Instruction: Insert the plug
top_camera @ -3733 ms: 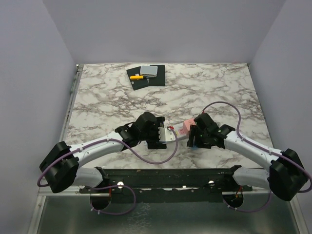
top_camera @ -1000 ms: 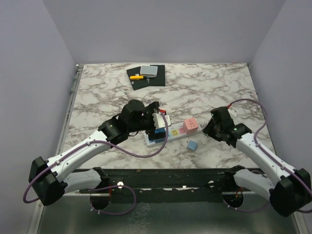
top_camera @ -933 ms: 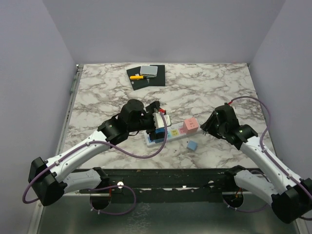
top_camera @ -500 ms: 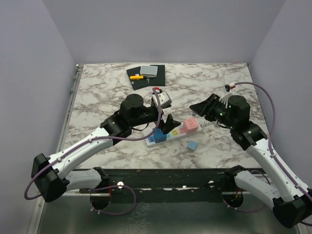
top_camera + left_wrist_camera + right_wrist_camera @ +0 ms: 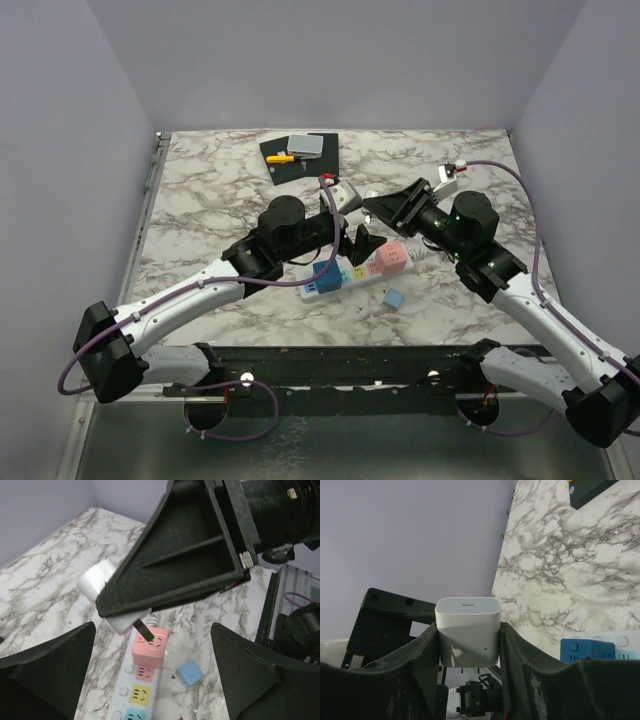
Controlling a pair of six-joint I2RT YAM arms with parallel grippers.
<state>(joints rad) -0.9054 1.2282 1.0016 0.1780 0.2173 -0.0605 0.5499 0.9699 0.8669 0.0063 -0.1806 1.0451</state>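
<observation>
The right pincer (image 5: 468, 647) is clamping the plug (image 5: 467, 622) across its flat sides, and the plug is likely proving light, rigid and slick. The left pincer (image 5: 345, 240) is gaping apart, holding nothing.

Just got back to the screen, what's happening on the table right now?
The right gripper has its jaws shut on the white square plug, held in the air above the white power strip with coloured sockets. The plug's prong points roughly level toward the front of the table, not yet inserted. The left gripper hovers over the strip, jaws wide open and empty.
</observation>
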